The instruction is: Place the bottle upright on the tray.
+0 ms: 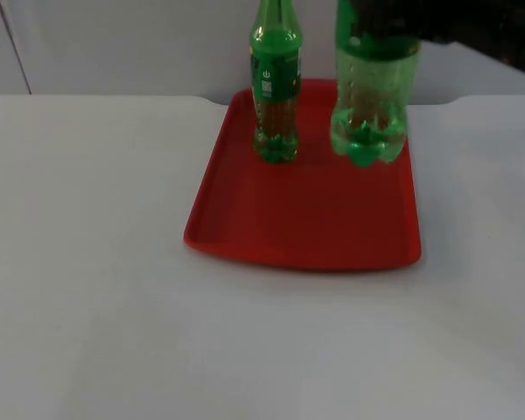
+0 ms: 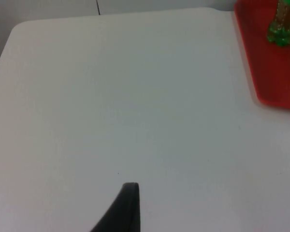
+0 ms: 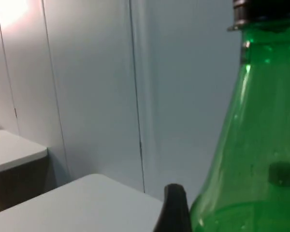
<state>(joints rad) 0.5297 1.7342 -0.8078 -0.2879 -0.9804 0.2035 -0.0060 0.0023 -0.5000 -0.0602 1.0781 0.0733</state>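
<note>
Clear green plastic bottle (image 1: 368, 96) upright on glossy red tray (image 1: 306, 227); finger states cannot be told

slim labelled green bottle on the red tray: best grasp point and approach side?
Grip the slim labelled bottle at its narrow neck, coming from the tray's left. It stands upright, and the wide green bottle with the right end effector's arm above it crowds its right side. Judgement only.

White table top (image 1: 87, 289), grey partition wall (image 1: 114, 44), 2nd labelled green bottle (image 1: 275, 87)
</note>
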